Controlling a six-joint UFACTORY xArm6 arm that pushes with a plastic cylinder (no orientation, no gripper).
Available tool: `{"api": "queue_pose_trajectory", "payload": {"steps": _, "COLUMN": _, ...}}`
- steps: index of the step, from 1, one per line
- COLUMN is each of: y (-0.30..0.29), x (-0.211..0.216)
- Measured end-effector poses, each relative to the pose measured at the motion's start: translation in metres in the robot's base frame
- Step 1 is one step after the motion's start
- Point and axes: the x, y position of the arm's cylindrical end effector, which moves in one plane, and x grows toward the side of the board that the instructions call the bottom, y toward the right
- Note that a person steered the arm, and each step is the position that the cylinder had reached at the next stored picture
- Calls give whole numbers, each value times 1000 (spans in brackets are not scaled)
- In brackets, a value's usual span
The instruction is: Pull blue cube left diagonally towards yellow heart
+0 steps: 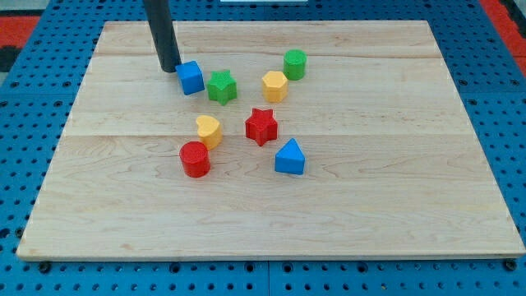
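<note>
The blue cube (pixel 191 77) sits near the board's top left, touching or almost touching the green star (pixel 221 86) on its right. My tip (pixel 170 68) rests just left of the blue cube, right against its upper left side. The yellow heart (pixel 209 131) lies lower down, below and slightly right of the blue cube, with the red cylinder (pixel 195 159) just below it.
A yellow hexagon (pixel 274 85) and a green cylinder (pixel 295 63) stand right of the green star. A red star (pixel 261 126) and a blue triangle (pixel 289 157) lie right of the yellow heart. The wooden board (pixel 394 205) sits on a blue pegboard.
</note>
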Motion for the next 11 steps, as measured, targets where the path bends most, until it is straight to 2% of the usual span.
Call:
{"api": "queue_pose_trajectory", "payload": {"steps": 1, "y": 0, "x": -16}}
{"api": "queue_pose_trajectory", "payload": {"steps": 2, "y": 13, "x": -57}}
{"api": "queue_pose_trajectory", "payload": {"steps": 4, "y": 51, "x": -20}}
{"api": "queue_pose_trajectory", "payload": {"steps": 5, "y": 51, "x": -20}}
{"api": "queue_pose_trajectory", "payload": {"steps": 7, "y": 49, "x": 39}}
{"api": "queue_pose_trajectory", "payload": {"steps": 8, "y": 45, "x": 42}}
{"api": "queue_pose_trajectory", "payload": {"steps": 10, "y": 30, "x": 97}}
{"api": "queue_pose_trajectory", "payload": {"steps": 11, "y": 30, "x": 99}}
